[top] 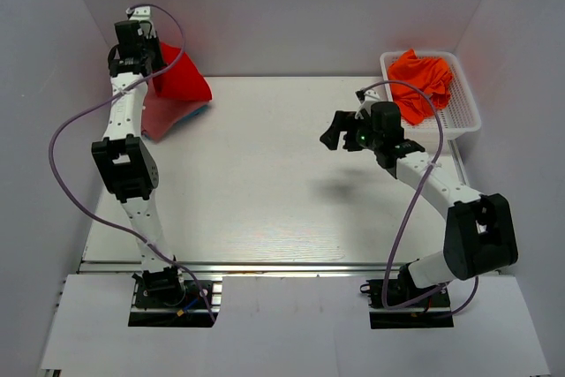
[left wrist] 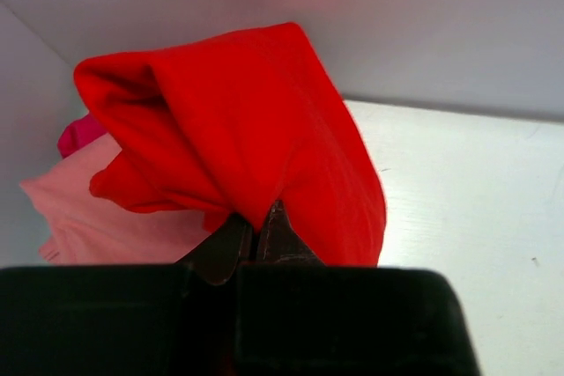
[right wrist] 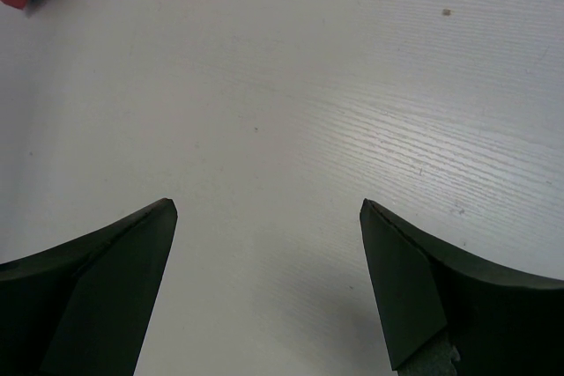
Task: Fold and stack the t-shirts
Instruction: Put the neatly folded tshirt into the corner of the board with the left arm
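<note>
Left gripper [left wrist: 256, 237] first: its fingers are pressing together, clamping a pinch of the red t-shirt [left wrist: 238, 121]. The cloth is bunching into a loose fold around the tips and draping away toward the far wall. Just beneath and to the left of it, the pink t-shirt [left wrist: 97, 209] is lying flat on the table [top: 265, 192]. From the overhead view the red one is hanging over the far end of the pink one in the far left corner. Whether its lower edge is resting on the pink cloth or just clearing it, I cannot quite tell from here. A thin strip of the teal t-shirt [top: 199, 111] is peeking out along the right edge of that pile.

Over to the right gripper [right wrist: 269, 209]: its fingers are standing wide apart with nothing between them, only bare tabletop showing below. It is hovering right of the table's middle, pointing left, well apart from the pile.

Behind the right arm, the orange t-shirts [top: 422, 81] are sitting crumpled in the white basket [top: 466, 110] at the far right corner.
</note>
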Controlling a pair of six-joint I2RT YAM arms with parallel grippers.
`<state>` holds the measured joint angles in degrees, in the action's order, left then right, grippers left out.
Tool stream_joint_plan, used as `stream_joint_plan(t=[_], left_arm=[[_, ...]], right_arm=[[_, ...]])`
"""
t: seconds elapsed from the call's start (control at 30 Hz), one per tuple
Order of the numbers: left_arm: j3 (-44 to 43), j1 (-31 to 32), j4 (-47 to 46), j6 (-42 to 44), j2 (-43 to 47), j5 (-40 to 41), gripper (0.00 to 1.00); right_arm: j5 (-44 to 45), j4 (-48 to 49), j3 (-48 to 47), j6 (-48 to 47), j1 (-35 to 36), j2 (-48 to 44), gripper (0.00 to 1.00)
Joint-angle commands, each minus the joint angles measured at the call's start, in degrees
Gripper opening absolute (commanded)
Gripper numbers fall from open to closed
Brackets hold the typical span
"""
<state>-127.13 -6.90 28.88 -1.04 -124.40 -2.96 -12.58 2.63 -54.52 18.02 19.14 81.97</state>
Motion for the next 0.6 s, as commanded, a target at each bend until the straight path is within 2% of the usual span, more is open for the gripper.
stream_joint_plan(t=[0.0,0.1,0.3,0.43,0.57], left_arm=[[2.22,-2.42,-1.90,1.13,3.29,-3.88,0.00],[6.17,-4.00,-1.90,0.60,3.29,-4.42,0.00],[14.61,-7.07,-2.08,-3.26,5.13,-0.39,0.00],[16.65,-9.44,-2.08,-4.76,4.35,1.29,0.00],[16.65,-10.68,-2.08,-5.29,2.06,-0.82,0.00]], right_arm=[[-2.97,0.53,-3.74,0.44,-0.24,1.43,0.90],[-3.77,0.53,-4.36,0.35,-0.24,2.57,0.90],[-4.21,-0.43,-6.03,-0.18,-0.33,4.68,0.90],[-5.00,-0.61,-7.26,-0.18,-0.24,6.18,0.90],[-5.88,-0.88,-8.23,-0.27,-0.15,7.49,0.90]])
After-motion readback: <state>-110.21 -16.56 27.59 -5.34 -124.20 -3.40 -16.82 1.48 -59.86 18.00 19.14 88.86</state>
